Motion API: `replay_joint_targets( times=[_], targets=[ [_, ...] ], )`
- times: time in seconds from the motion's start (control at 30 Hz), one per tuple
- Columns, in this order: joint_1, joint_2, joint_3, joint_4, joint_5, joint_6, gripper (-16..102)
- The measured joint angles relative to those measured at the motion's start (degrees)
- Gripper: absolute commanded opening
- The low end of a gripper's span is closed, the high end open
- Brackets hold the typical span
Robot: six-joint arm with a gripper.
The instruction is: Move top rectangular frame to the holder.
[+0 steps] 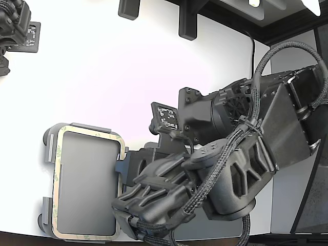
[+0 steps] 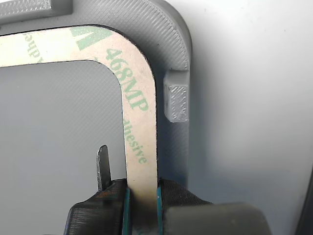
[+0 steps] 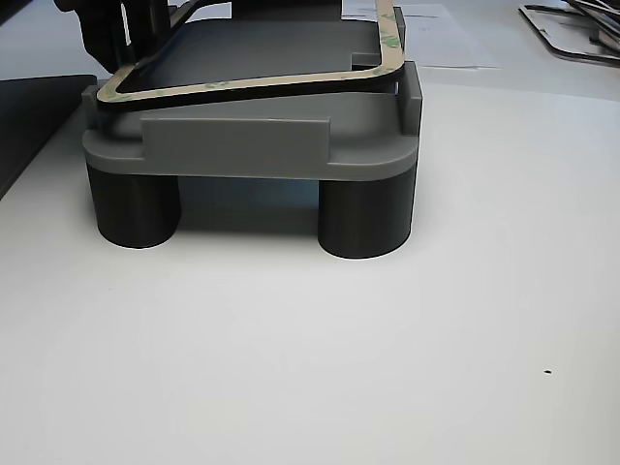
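Frame: the tan frame (image 1: 88, 134) with green print lies on the grey holder (image 1: 48, 148) at the lower left of the exterior view; its open middle shows the holder's flat grey floor.
Frame up close: in the wrist view the frame (image 2: 139, 107) curves round one corner, green lettering along the strip, and runs just inside the holder's raised rim.
Frame tilt: in the other view the frame (image 3: 242, 85) is not flat; its near short side slopes, low at the left end, while the right end stands lifted off the holder.
Holder: in the other view the holder (image 3: 252, 145) stands on dark round feet (image 3: 366, 218) on the white table (image 3: 310, 358).
Holder tab: a small raised tab (image 2: 177, 102) sits just beside the strip's outer edge in the wrist view.
My claw: my claw (image 2: 143, 205) is pinching the frame's strip, one finger (image 2: 100, 210) on the inner side, the other on the outer.
My arm: my arm (image 1: 225, 159) fills the lower right of the exterior view, reaching toward the holder's right side.
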Motion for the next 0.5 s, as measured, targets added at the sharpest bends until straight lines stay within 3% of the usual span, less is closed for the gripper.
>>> replay_joint_targets(
  times=[0.33, 0.5],
  targets=[
    [0.0, 0.0, 0.9, -0.5, -0.3, 0.1, -4],
    [0.0, 0.0, 0.9, -0.6, -0.3, 0.1, 13]
  ],
)
